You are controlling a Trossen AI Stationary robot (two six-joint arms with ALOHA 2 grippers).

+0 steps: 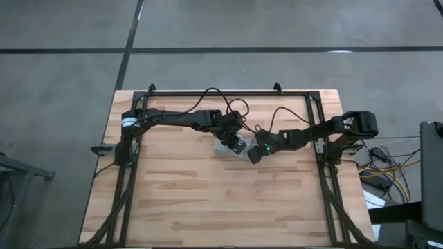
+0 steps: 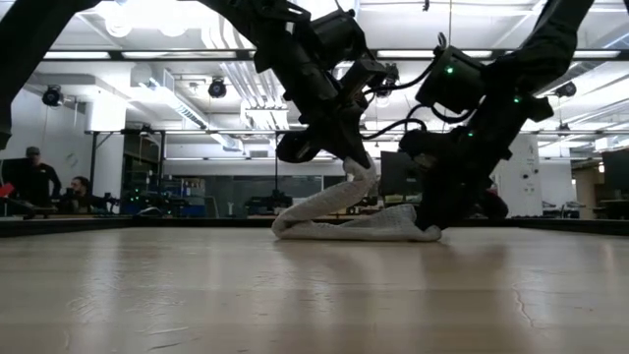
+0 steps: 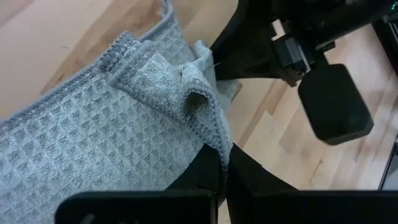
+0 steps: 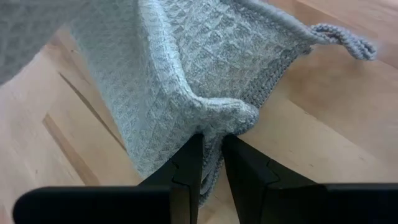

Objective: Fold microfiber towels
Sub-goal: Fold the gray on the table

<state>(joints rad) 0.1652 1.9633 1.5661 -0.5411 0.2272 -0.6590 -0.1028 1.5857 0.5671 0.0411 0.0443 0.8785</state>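
- Left arm reaches from the table's left rear corner toward the middle. Left gripper sits just above the towel; its fingers are clenched on a towel edge, lifting that edge off the wood.
- Low view: the raised part of the towel climbs as a band into the left gripper; the rest lies bunched in a low heap on the table.
- Towel: grey-blue waffle-weave cloth with a stitched hem, near the table's centre, between the two grippers, partly doubled over itself.
- Right gripper is just beside the left one, down at the towel's right end. Its fingers are pinching a fold of the towel, cloth gathered between them.
- A small cloth loop sticks out from a towel corner, resting on the wood.
- Right arm comes in from the table's right side.
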